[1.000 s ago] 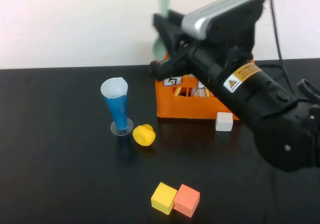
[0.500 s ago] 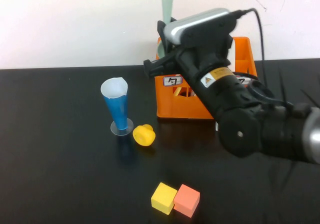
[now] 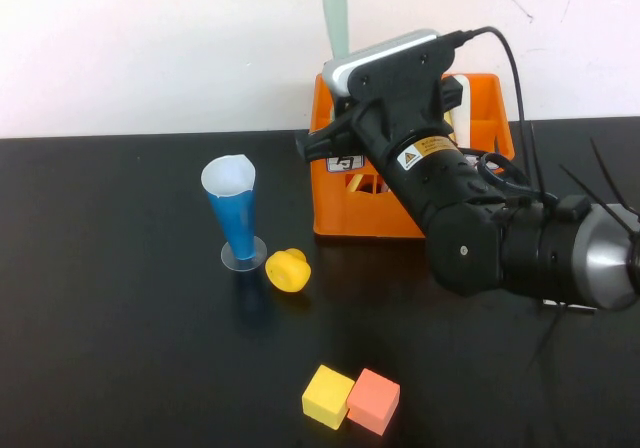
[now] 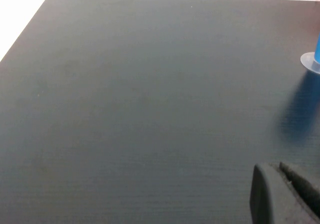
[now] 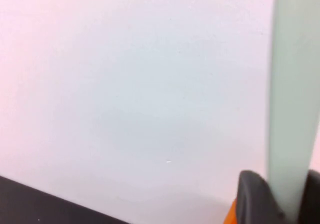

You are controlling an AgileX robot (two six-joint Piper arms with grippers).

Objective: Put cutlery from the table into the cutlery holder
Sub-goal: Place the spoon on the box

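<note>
Mint spoon [image 3: 336,16]: bowl hidden behind right gripper [image 3: 338,103]. Cutlery holder [image 3: 484,103]: front and slots largely masked by arm. Left gripper [image 4: 285,194]: cropped at 5 o'clock. Blue cup [image 4: 312,61]: fully visible.

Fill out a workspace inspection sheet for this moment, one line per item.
Surface: glossy black table, bare where visible.
Job's things: mint-green spoon upright over the orange cutlery holder; other cutlery mostly hidden.
Clutter: blue cup, yellow round piece, yellow cube, orange cube.
Grippers: right end effector shut on the spoon at the holder; left end effector low over bare table.
Cables: black cable on the right arm.
Surroundings: plain pale wall.
</note>
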